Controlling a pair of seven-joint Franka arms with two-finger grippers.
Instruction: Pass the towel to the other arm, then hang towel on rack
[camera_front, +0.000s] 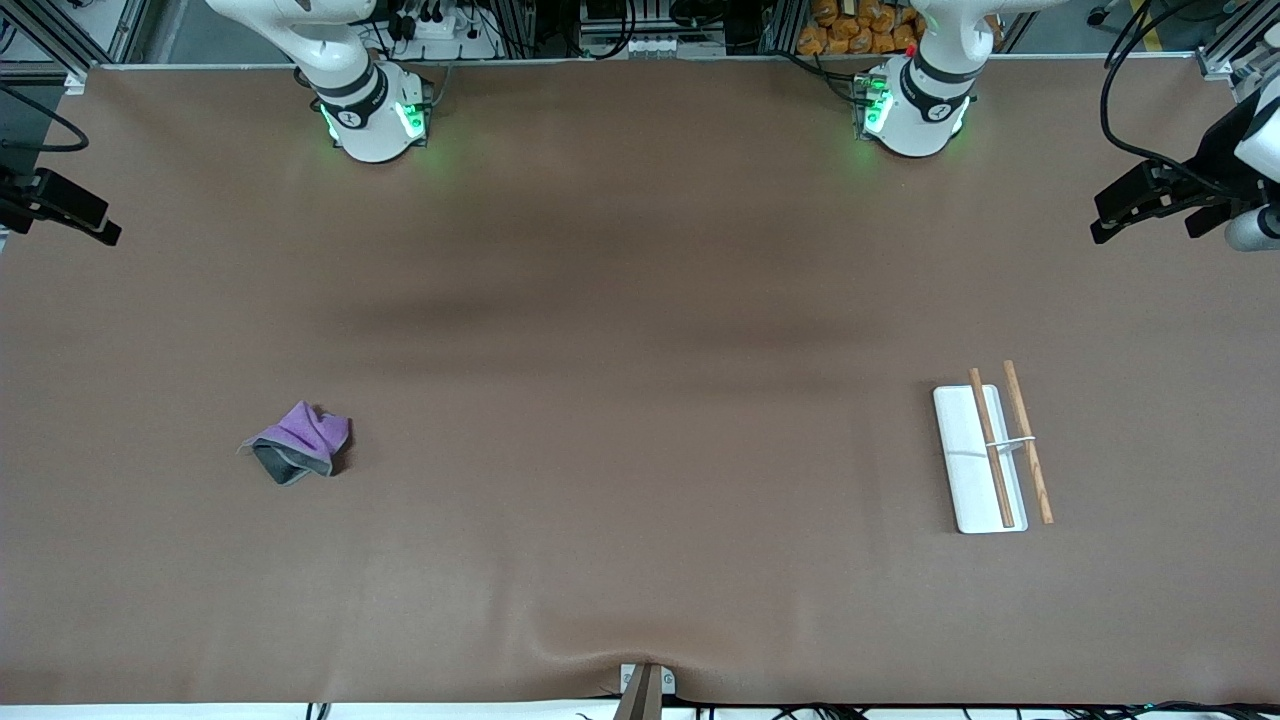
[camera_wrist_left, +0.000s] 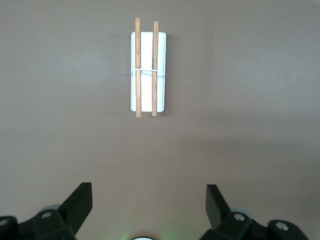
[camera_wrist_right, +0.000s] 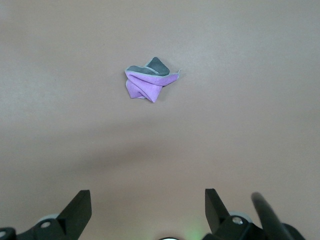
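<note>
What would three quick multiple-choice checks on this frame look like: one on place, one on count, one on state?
1. The towel lies:
A. on the rack
B. on the table toward the right arm's end
C. in a gripper

2. Wooden rods on the rack:
A. one
B. two
C. four

3. Both grippers' jaws are:
A. open and empty
B. shut on the towel
C. shut on a rod

Key: 1 B, crumpled on bare table, apart from the rack; 2 B, two parallel rods joined by a crosspiece; 3 A, left gripper and right gripper show spread fingers.
</note>
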